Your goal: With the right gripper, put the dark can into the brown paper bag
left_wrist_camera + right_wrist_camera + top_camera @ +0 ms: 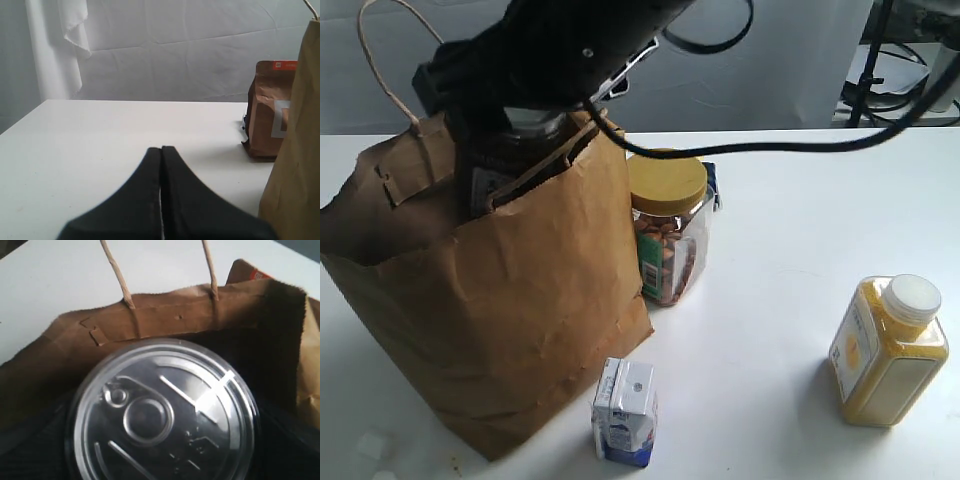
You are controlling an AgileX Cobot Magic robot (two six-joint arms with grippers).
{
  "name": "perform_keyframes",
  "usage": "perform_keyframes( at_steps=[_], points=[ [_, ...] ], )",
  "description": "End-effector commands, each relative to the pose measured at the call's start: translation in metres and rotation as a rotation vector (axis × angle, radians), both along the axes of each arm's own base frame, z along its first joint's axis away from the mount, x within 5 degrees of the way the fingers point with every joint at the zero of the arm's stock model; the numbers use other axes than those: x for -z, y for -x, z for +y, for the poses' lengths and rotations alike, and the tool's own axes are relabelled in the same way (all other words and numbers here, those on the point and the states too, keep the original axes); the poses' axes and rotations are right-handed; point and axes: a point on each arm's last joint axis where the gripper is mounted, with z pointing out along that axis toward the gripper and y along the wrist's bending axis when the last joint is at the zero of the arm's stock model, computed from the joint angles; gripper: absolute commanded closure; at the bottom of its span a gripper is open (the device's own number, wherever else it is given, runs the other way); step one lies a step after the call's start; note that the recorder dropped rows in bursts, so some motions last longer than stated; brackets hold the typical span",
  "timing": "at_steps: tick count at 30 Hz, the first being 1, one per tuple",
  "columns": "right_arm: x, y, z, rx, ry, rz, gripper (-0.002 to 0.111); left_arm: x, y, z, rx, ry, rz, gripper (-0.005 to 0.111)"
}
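The brown paper bag (530,320) stands at the left of the table with its mouth open; its rim and cord handles also show in the right wrist view (165,315). The dark can (508,165) hangs in the bag's mouth, its silver rim just above the paper edge. Its pull-tab top (160,415) fills the right wrist view. My right gripper (505,140) reaches down from above and is shut on the can, with its fingertips hidden beside it. My left gripper (161,150) is shut and empty, low over the table beside the bag's wall (297,150).
A yellow-lidded nut jar (666,228) stands against the bag's right side. A small white and blue carton (625,412) sits by the bag's front corner. A yellow white-capped bottle (888,350) stands far right. A brown pouch (267,115) stands behind the bag.
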Motion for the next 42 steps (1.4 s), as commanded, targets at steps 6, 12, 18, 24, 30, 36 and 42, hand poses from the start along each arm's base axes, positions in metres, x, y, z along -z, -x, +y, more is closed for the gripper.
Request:
perform_keyframes(
  at_steps=[6, 12, 18, 24, 30, 36, 42],
  points=[
    [0.021, -0.006, 0.018, -0.003, -0.019, 0.024, 0.045, 0.001, 0.000, 0.000, 0.008, 0.000, -0.005, 0.107],
    [0.020, -0.007, 0.018, -0.002, -0.025, 0.021, 0.030, 0.001, 0.000, 0.000, 0.008, 0.000, -0.005, 0.107],
    [0.012, -0.001, 0.017, -0.001, -0.074, 0.073, 0.032, 0.001, 0.000, 0.000, 0.008, 0.000, -0.005, 0.107],
    [-0.022, 0.007, 0.000, 0.028, -0.164, 0.058, 0.067, 0.001, 0.000, 0.000, 0.008, 0.000, -0.005, 0.107],
    [-0.059, 0.015, -0.024, 0.038, -0.228, -0.027, 0.103, 0.001, 0.000, 0.000, 0.008, 0.000, -0.005, 0.107],
    [-0.081, 0.017, -0.059, 0.143, -0.159, -0.138, 0.108, 0.001, 0.000, 0.000, 0.008, 0.000, -0.005, 0.107],
    [-0.091, 0.031, -0.102, 0.194, -0.138, -0.209, 0.108, 0.001, 0.000, 0.000, 0.008, 0.000, -0.005, 0.107]
  ],
)
